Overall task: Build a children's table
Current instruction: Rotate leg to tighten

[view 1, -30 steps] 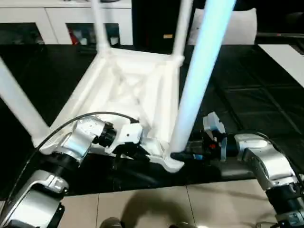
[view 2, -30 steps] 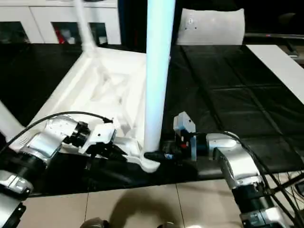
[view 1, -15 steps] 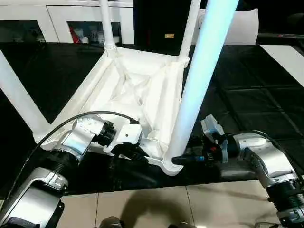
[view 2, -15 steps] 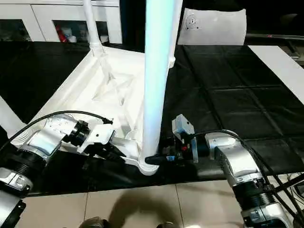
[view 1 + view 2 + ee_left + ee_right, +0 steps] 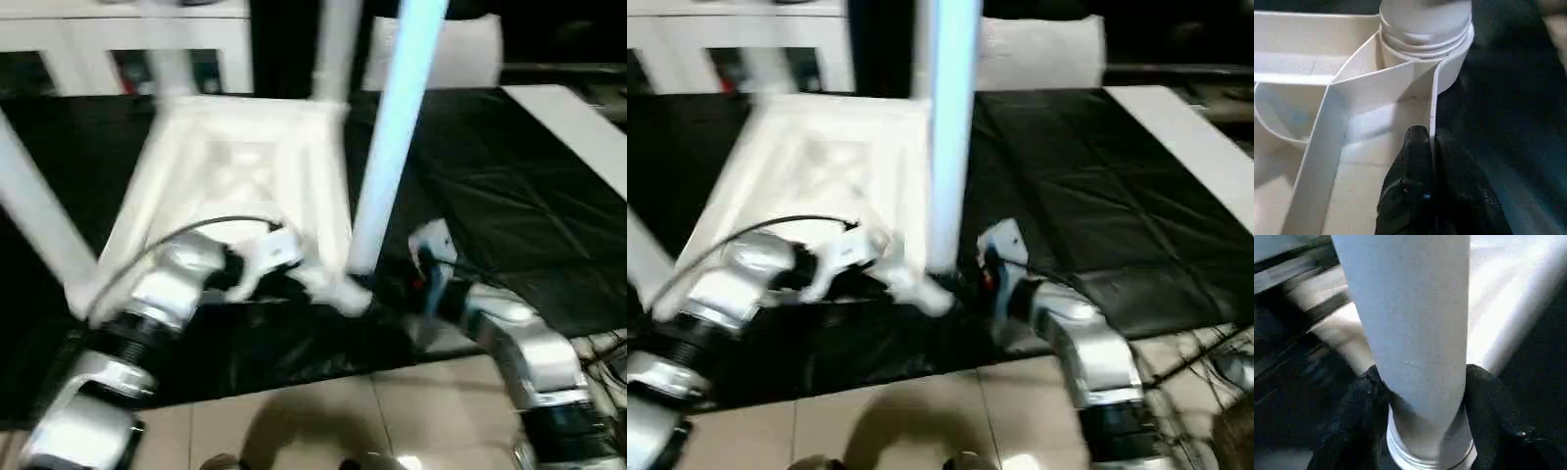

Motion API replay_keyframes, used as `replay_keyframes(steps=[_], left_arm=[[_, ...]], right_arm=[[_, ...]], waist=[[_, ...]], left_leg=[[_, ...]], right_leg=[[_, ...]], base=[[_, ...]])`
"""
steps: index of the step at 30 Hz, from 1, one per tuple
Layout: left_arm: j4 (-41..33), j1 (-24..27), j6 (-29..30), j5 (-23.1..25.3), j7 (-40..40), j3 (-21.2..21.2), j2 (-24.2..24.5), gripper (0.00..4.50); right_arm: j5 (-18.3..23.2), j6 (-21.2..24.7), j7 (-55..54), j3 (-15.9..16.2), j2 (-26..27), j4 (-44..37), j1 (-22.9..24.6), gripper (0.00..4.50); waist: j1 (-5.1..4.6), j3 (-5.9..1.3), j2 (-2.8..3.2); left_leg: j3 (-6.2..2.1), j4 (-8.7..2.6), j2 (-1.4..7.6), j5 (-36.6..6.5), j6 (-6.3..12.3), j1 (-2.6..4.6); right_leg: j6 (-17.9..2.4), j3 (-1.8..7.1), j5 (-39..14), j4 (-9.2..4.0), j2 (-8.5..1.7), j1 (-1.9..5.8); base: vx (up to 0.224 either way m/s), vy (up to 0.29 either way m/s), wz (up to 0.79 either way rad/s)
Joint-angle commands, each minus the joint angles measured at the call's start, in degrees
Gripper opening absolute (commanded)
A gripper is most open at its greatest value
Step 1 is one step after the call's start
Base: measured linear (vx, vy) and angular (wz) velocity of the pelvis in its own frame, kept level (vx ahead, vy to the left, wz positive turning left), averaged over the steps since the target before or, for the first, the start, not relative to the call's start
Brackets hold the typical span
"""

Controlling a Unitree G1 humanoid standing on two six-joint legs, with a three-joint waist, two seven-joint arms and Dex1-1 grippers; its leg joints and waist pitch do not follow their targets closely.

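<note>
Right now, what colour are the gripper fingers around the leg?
Black, on the right gripper clasping the white leg; clearest in the right wrist view.

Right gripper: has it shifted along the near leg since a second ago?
No. The right gripper still clasps the near leg at its base, by the tabletop corner; the camera shifted.

The tabletop (image 5: 245, 176) lies underside up on the mat (image 5: 509, 196), with legs standing in its corner sockets. The near-right leg (image 5: 392, 137) rises from the near-right socket (image 5: 1449, 73). The left gripper (image 5: 1432, 171) sits left of that socket, its fingers (image 5: 1413, 166) astride the tabletop's near rim. The right gripper (image 5: 1420, 421) sits right of it, fingers (image 5: 1359, 416) on either side of the leg's base. A bag (image 5: 460, 54) lies behind the tabletop.
</note>
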Motion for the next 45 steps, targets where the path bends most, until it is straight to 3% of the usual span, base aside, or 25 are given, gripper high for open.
replay_keyframes(steps=[1,7,8,9,10,11,12,14,15,16,18,21,23,24,27,29,31,36,37,41,42,43,45], left_arm=[[-4.52,-0.62,2.56,-1.44,7.94,-0.18,-6.97,0.00],[-4.57,-1.13,7.51,1.74,18.77,0.25,-13.36,0.00],[-4.39,-1.19,7.15,2.16,19.26,0.12,-13.43,0.00],[-4.51,-1.11,7.20,2.19,19.29,0.06,-13.38,0.00],[-4.62,-1.02,7.09,2.10,19.31,0.09,-13.19,0.00],[-4.54,-0.92,6.36,1.81,18.30,0.02,-12.30,0.00],[-4.54,-0.92,6.36,1.81,18.30,0.02,-12.30,0.00],[-4.25,-0.84,5.07,1.92,17.22,0.02,-11.32,0.00],[-4.27,-0.64,4.49,2.00,16.85,0.19,-10.81,0.00],[-4.07,-0.41,3.55,1.94,15.70,0.22,-9.89,0.00],[-3.19,-0.05,0.58,1.70,13.22,0.31,-7.94,0.00],[-2.35,0.60,-3.22,0.56,8.34,0.22,-4.98,0.00],[-1.64,1.02,-6.44,-0.18,4.07,-0.18,-2.44,0.00],[-1.15,1.19,-9.17,-0.30,1.39,-0.91,-0.94,0.00],[-0.58,1.47,-12.06,-0.73,-2.30,-1.76,0.96,0.00],[-0.49,1.69,-13.23,-1.54,-5.04,-2.13,1.94,0.00],[0.53,1.53,-16.02,-3.47,-10.57,-2.70,3.55,0.00],[1.76,1.06,-18.55,-4.50,-17.91,-4.27,5.76,0.00],[2.64,0.67,-19.88,-4.57,-19.92,-4.89,6.15,0.00],[3.38,0.28,-20.90,-4.91,-21.39,-5.23,6.33,0.00],[4.11,-0.23,-21.95,-5.06,-22.87,-5.72,6.57,0.00],[4.45,-0.55,-22.79,-4.87,-23.70,-6.19,6.79,0.00],[4.93,-0.94,-23.61,-4.71,-24.59,-6.51,6.96,0.00]], right_arm=[[-0.89,4.68,-5.10,7.18,6.85,2.32,-0.54,1.97],[-3.22,4.52,-17.80,4.73,15.84,6.41,-3.78,1.96],[-3.16,4.04,-17.66,4.69,15.98,6.30,-3.70,1.96],[-3.02,3.52,-17.45,4.43,16.03,5.99,-3.50,2.51],[-2.79,2.78,-17.14,4.06,15.96,5.54,-3.23,2.65],[-2.18,1.60,-16.18,3.28,15.30,4.58,-2.61,2.65],[-2.18,1.60,-16.18,3.28,15.30,4.58,-2.61,2.65],[-1.89,0.66,-14.67,2.95,13.99,3.60,-1.99,2.86],[-2.00,0.28,-13.99,2.92,13.36,3.15,-1.68,3.10],[-1.91,-0.10,-12.88,2.62,12.19,2.54,-1.26,3.14],[-1.18,-0.23,-10.75,1.68,9.55,1.23,-0.57,3.18],[0.29,-1.43,-5.58,0.89,5.00,-0.78,0.11,3.59],[1.13,-3.22,0.21,1.05,0.64,-1.41,0.35,3.69],[0.91,-4.50,3.32,1.66,-1.71,-1.21,0.43,3.96],[0.91,-5.69,8.10,2.52,-4.94,-1.04,0.58,4.05],[0.98,-6.23,11.14,3.08,-6.94,-0.92,0.62,4.39],[2.42,-8.22,18.26,4.24,-11.06,0.09,0.26,4.46],[3.73,-9.71,26.08,5.50,-14.06,2.58,-1.53,4.46],[4.64,-9.32,28.63,5.66,-14.62,3.60,-2.68,4.19],[5.35,-9.40,30.71,6.09,-15.27,4.53,-3.56,4.08],[6.09,-9.32,33.26,6.69,-16.12,5.44,-4.39,3.78],[6.36,-9.32,34.54,6.95,-16.40,5.94,-4.74,3.68],[6.47,-9.74,35.89,7.19,-16.60,6.86,-5.19,3.64]], waist=[[0.30,-2.63,-0.34],[-0.45,-2.74,-0.02],[-0.38,-2.90,0.02],[-0.38,-2.95,0.04],[-0.33,-3.11,0.17],[-0.36,-3.47,0.40],[-0.34,-3.48,0.38],[-0.33,-3.40,0.47],[-0.24,-3.64,1.07],[-0.34,-3.57,0.67],[-0.06,-3.84,0.84],[0.26,-4.04,1.03],[0.53,-4.05,0.92],[0.54,-4.05,1.08],[0.82,-4.14,1.04],[1.02,-4.29,1.06],[1.31,-4.45,0.83],[2.24,-4.50,1.06],[2.36,-4.48,0.82],[2.71,-4.48,0.92],[2.94,-4.50,0.86],[3.02,-4.52,0.59],[3.61,-4.55,0.61]], left_leg=[[-0.45,-4.25,1.04,-10.75,0.03,0.21],[-0.47,-4.43,1.05,-9.62,0.48,0.25],[-0.43,-4.35,1.07,-8.70,0.98,0.27],[-0.41,-4.35,1.06,-8.12,1.27,0.26],[-0.38,-4.35,1.06,-6.99,1.88,0.27],[-0.30,-4.23,1.07,-5.37,2.59,0.24],[-0.30,-4.21,1.06,-4.98,2.83,0.23],[-0.25,-4.24,1.04,-5.39,3.14,0.23],[-0.33,-4.18,1.06,-5.61,3.02,0.34],[-0.22,-4.16,1.13,-6.08,3.09,0.33],[-0.29,-4.01,1.03,-5.22,3.83,0.15],[-0.21,-3.85,1.07,-4.64,4.51,0.26],[-0.17,-3.79,1.08,-5.27,4.73,0.16],[-0.20,-3.79,1.15,-5.21,4.75,0.14],[-0.10,-3.70,1.28,-4.93,4.62,0.44],[-0.06,-3.61,1.36,-4.33,4.93,0.39],[0.03,-3.46,1.46,-3.92,5.73,0.54],[0.07,-3.31,1.61,-4.21,5.90,0.62],[0.10,-3.30,1.58,-4.53,5.85,0.59],[0.12,-3.29,1.75,-5.56,5.09,0.67],[0.15,-3.24,1.71,-5.70,4.95,0.71],[0.19,-3.23,1.73,-5.72,4.91,0.67],[0.23,-3.16,1.77,-5.98,4.74,0.77]], right_leg=[[-8.76,2.62,-19.08,-5.87,-4.12,2.31],[-9.02,2.67,-15.75,-5.89,-3.81,2.19],[-9.07,2.71,-13.08,-5.81,-3.80,2.41],[-9.25,2.73,-11.31,-5.68,-3.72,2.50],[-9.84,2.70,-8.11,-5.45,-3.71,2.67],[-10.91,2.67,-3.71,-5.11,-3.70,2.97],[-11.26,2.67,-2.60,-5.04,-3.73,3.02],[-11.94,2.64,-2.20,-5.08,-3.76,3.07],[-12.16,2.64,-2.31,-5.04,-3.84,3.19],[-12.30,2.69,-2.21,-5.14,-3.78,3.18],[-12.56,2.71,-0.13,-4.93,-3.76,3.59],[-13.17,2.66,0.91,-4.84,-3.79,3.64],[-13.08,2.69,0.26,-4.79,-3.88,3.85],[-13.10,2.61,-0.17,-4.80,-3.85,3.69],[-13.57,2.59,0.02,-4.70,-3.80,3.55],[-14.15,2.63,1.57,-4.29,-3.86,3.63],[-14.74,2.61,2.92,-4.08,-3.89,3.54],[-15.74,2.50,3.26,-3.78,-4.01,3.38],[-15.89,2.39,2.69,-3.77,-3.93,3.41],[-15.66,2.37,0.22,-3.81,-4.14,3.34],[-15.52,2.35,-0.28,-3.86,-4.08,3.30],[-15.41,2.38,-0.41,-3.84,-4.10,3.33],[-14.99,2.43,-1.72,-3.87,-4.25,3.20]], base=[[0.000,0.000,0.00],[0.000,0.000,0.00],[0.000,0.000,0.00],[0.000,0.000,0.00],[0.000,0.000,0.00],[0.000,0.000,0.00],[0.000,0.000,0.00],[0.000,0.000,0.00],[0.000,0.000,0.00],[0.000,0.000,0.00],[0.000,0.000,0.00],[0.000,0.000,0.00],[0.000,0.000,0.00],[0.000,0.000,0.00],[0.000,0.000,0.00],[0.000,0.000,0.00],[0.000,0.000,0.00],[0.000,0.000,0.00],[0.000,0.000,0.00],[0.000,0.000,0.00],[0.000,0.000,0.00],[0.000,0.000,0.00],[0.000,0.000,0.00]])
